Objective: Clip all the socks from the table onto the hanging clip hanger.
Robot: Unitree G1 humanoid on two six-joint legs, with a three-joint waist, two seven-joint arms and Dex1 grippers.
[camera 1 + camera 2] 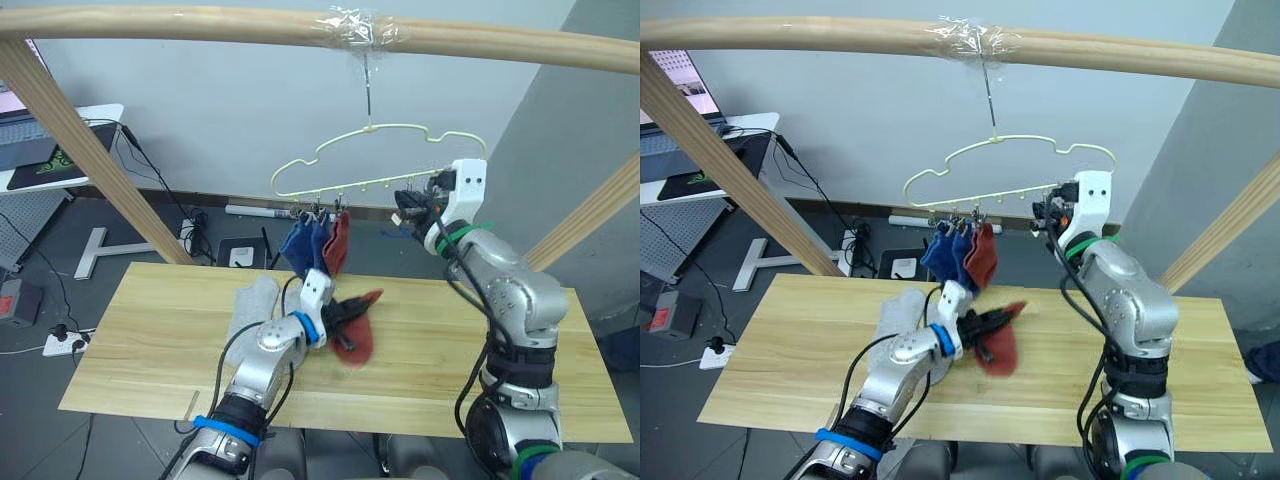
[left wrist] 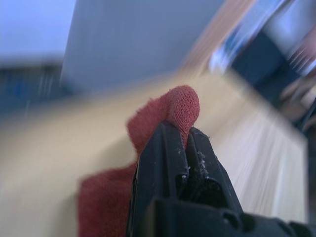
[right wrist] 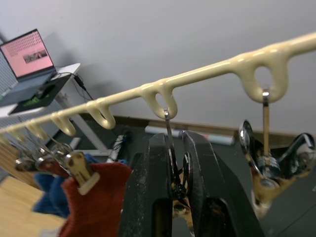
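Observation:
My left gripper [image 1: 345, 312] is shut on a rust red sock [image 1: 356, 338], which hangs from it just above the table [image 1: 480, 350]. In the left wrist view the sock [image 2: 168, 111] bulges past the pinched fingertips [image 2: 168, 136]. Light grey socks [image 1: 250, 305] lie on the table beside my left arm. The pale-yellow clip hanger [image 1: 380, 155] hangs from the beam by its hook. Two blue socks [image 1: 300, 245] and a red sock [image 1: 338, 245] are clipped at its left end. My right gripper [image 3: 173, 140] is shut on a clip [image 3: 178, 185] mid-bar.
A wooden beam [image 1: 200, 25] spans overhead, with slanted wooden posts [image 1: 90, 150] at both sides. A free metal clip [image 3: 266, 168] hangs beside the gripped one. A white desk with a laptop [image 1: 40, 150] stands far left. Cables lie on the floor behind the table.

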